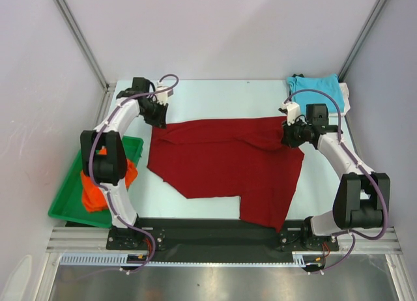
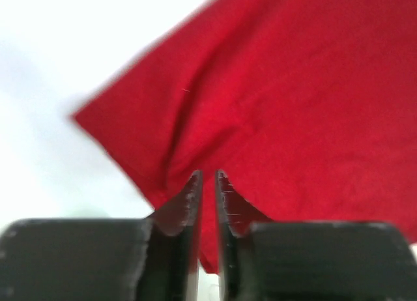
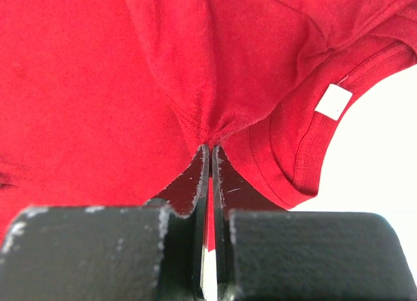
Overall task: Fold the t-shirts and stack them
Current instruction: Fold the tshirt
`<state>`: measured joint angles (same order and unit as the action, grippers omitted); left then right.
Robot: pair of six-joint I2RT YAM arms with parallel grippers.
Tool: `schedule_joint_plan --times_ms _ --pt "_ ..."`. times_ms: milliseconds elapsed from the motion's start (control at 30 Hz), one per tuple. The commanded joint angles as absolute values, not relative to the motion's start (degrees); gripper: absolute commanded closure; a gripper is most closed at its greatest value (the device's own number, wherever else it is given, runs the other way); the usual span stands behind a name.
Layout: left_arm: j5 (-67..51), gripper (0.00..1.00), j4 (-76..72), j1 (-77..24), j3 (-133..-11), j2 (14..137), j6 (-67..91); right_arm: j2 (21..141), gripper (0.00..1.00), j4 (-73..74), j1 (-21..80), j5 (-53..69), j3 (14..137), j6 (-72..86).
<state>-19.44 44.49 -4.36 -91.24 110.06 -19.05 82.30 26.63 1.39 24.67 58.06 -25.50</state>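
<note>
The dark red t-shirt (image 1: 228,164) lies spread and rumpled across the middle of the table. My left gripper (image 1: 158,118) is at its far left corner. In the left wrist view that gripper (image 2: 208,176) has its jaws drawn close above the red cloth (image 2: 293,99), which shows beyond the thin gap. My right gripper (image 1: 290,135) is at the shirt's far right edge. Seen from the right wrist, this gripper (image 3: 210,148) is shut on a bunched pinch of red cloth (image 3: 98,86) beside the collar with its white label (image 3: 333,101). A turquoise t-shirt (image 1: 315,89) lies folded at the back right.
A green tray (image 1: 65,206) at the table's left edge holds a crumpled orange t-shirt (image 1: 98,190), partly behind the left arm. Metal frame posts stand at the back corners. A black strip runs along the near edge between the arm bases.
</note>
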Motion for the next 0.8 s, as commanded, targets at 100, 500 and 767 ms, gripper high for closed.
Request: schedule_joint_plan --times_ms 100,500,767 --pt "-26.64 0.93 49.49 -2.90 -90.72 114.52 -17.84 85.34 1.00 25.05 0.71 25.22 63.80 -24.79" --pt "-24.26 0.96 49.31 -2.29 -90.71 118.57 -19.51 92.81 1.00 26.54 -3.43 25.93 73.03 -25.40" --pt "-28.57 0.98 50.19 -1.76 -95.35 116.02 -19.08 94.48 1.00 25.84 -4.13 25.14 74.70 -25.66"
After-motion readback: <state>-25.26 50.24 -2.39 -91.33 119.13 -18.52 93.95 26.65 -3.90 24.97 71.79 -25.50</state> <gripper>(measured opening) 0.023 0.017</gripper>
